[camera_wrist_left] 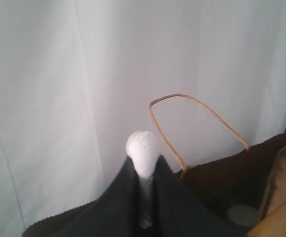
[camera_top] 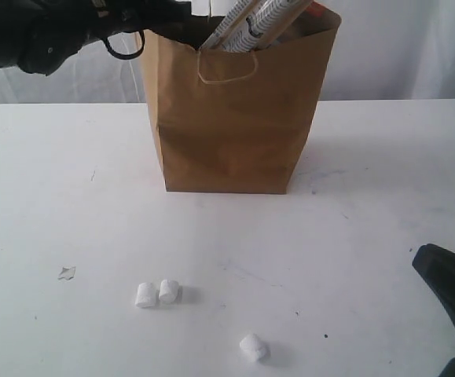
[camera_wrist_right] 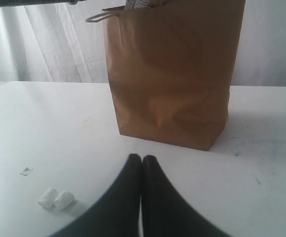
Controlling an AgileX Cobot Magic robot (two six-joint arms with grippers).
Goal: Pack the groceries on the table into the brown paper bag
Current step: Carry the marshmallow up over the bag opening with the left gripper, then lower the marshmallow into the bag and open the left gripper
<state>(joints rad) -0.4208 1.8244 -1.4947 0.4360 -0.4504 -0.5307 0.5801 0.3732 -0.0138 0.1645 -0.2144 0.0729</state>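
Nearest the front edge of the table [camera_top: 54, 196], one marshmallow [camera_top: 253, 347] lies alone. A pair of marshmallows [camera_top: 157, 293] lies a little further back and to the left, the two touching side by side. A small grey scrap [camera_top: 67, 273] sits further left of them. The right gripper [camera_wrist_right: 142, 159] is held well above the table at the right. Its jaws are pressed together with nothing between them, well apart from all three sweets.

Behind these, mid-table, the bag [camera_top: 235, 126] stands upright with its cord handle [camera_top: 227, 71] hanging over the front face. Noodle packs [camera_top: 251, 23] stick out of its open top at a slant.

Furthest back and highest, the left arm [camera_top: 70, 31] reaches in from the left over the bag's mouth. The left gripper [camera_wrist_left: 145, 160] is clamped on a fourth marshmallow [camera_wrist_left: 143, 145], which bulges out past the fingertips above the bag opening. A pale round thing [camera_wrist_left: 241, 215] shows inside the bag; what it is cannot be told.
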